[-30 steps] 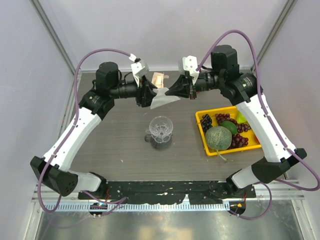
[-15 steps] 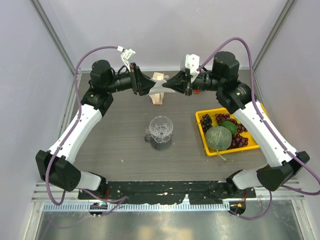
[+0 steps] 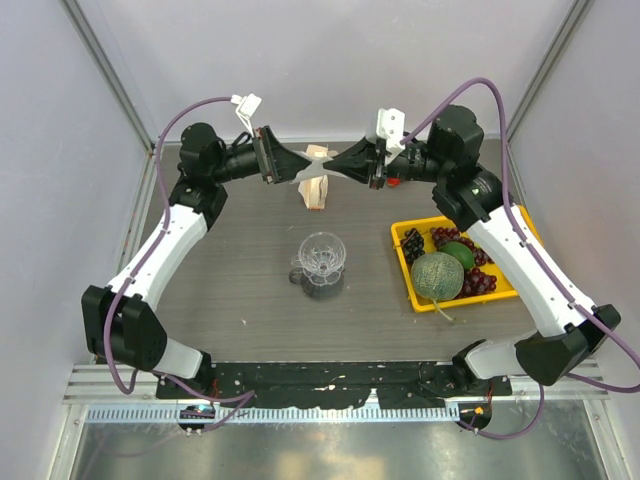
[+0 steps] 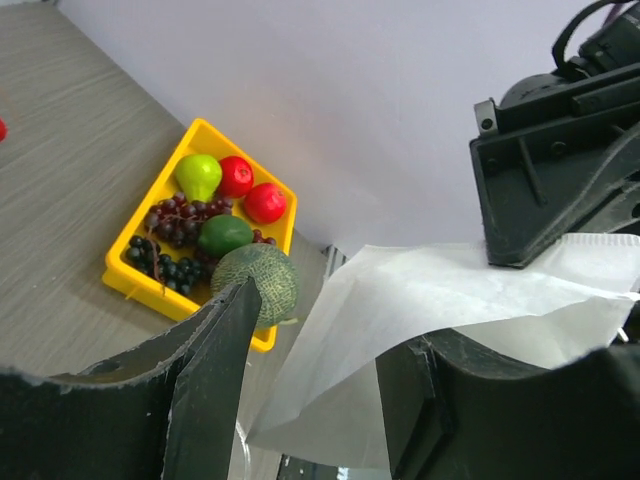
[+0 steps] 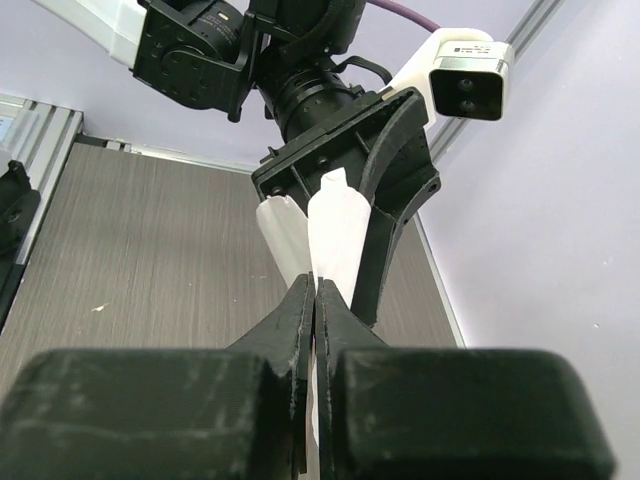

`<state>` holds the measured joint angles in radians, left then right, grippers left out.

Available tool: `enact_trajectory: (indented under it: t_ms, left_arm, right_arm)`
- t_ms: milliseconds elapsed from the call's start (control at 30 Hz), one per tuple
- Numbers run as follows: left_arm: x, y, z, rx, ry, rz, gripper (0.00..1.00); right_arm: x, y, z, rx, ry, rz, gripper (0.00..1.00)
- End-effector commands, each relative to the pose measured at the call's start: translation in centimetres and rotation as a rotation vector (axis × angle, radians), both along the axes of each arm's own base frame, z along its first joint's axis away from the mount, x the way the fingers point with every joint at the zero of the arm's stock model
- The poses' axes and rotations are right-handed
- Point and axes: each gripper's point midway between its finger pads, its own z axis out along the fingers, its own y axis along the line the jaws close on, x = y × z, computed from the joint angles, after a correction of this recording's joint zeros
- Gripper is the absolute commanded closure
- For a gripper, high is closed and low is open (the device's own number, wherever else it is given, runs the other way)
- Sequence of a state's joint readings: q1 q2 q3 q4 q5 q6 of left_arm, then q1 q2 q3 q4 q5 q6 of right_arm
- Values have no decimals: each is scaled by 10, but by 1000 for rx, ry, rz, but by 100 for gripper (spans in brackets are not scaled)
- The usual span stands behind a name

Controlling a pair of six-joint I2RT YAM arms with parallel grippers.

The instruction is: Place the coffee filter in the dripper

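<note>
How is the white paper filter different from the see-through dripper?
The coffee filter is white paper you cannot see through; the dripper is clear and ribbed. The coffee filter hangs up in the air, pinched by the right gripper; the dripper stands down below with no gripper on it. The coffee filter looks partly opened; the dripper is a round open funnel. Both are outside the yellow fruit tray.

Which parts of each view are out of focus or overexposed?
Top external: evenly lit and sharp, soft shadow under the dripper. Left wrist: the left gripper's fingers are dark and blurred, the yellow tray is clear. Right wrist: the right gripper is blurred, the coffee filter is bright white with little detail.
</note>
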<state>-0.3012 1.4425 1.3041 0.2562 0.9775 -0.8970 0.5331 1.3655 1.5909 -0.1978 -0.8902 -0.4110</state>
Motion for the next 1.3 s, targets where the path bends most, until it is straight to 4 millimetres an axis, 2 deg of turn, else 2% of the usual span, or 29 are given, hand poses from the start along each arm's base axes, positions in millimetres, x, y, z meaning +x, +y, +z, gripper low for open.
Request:
enact_trajectory:
  t_ms: [0,233,367,467,567,667,767,933,1000,1033,1100,1133,1167,1267]
  left_arm:
    - [-12,-3,24,-48,-50,-78,45]
    - [-15,-4,21,-56,-23,-108,51]
    - [-16,-6,22,-61,-26,-126,58]
    - [-19,-6,24,-69,-35,-139,67]
    - [-22,-5,25,-66,-44,-161,83]
    - [-31,-5,25,-61,-56,-200,94]
    - [-36,-4,24,-56,-64,-219,100]
    - [-39,-3,20,-49,-44,-231,100]
    - [-36,-3,20,-51,-27,-221,100]
    - [-35,-2,24,-55,-26,-219,100]
    - [-31,1,30,-66,-23,-206,100]
    - [-29,3,32,-73,-22,-201,100]
    - [-29,5,35,-75,-31,-200,100]
    - [-32,6,35,-72,-38,-208,100]
  right_arm:
    - [-3,-2,22,58,-93,-15,95]
    - [3,4,23,67,-123,-5,95]
    - [-3,7,21,62,-130,37,95]
    - [-5,7,20,52,-133,54,95]
    - [-10,6,12,17,-133,74,95]
    - [-13,1,4,-16,-119,83,95]
    - [-14,-2,0,-41,-131,85,95]
    - [-8,-2,0,-47,-131,78,95]
    - [-7,-1,4,-44,-127,81,82]
    - [-7,-2,6,-43,-133,78,62]
    - [-5,-8,4,-61,-131,60,43]
    - [-5,-10,-3,-78,-103,57,41]
    - [-3,-16,0,-81,-102,45,39]
    - [-3,-27,-9,-121,-56,42,41]
